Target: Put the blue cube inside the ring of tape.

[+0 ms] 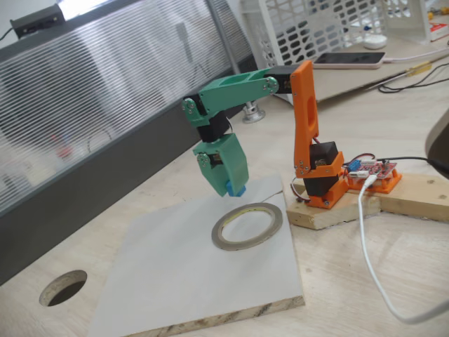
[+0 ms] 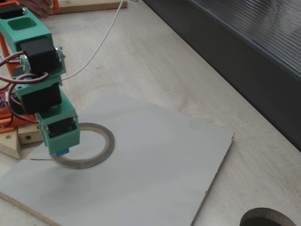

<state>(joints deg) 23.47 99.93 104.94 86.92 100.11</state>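
My green gripper points down and is shut on the blue cube, whose sky-blue corner pokes out at the fingertips. It hangs above the white board, just off the far-left rim of the ring of tape. In a fixed view the gripper with the blue cube hangs over the near-left rim of the ring of tape. The ring lies flat, a grey-olive band with a pale inner edge, and its opening holds nothing.
A white board lies on the wooden table. A dark round hole is cut in the tabletop at the lower left. The orange arm base stands on a wooden block, with a white cable trailing right.
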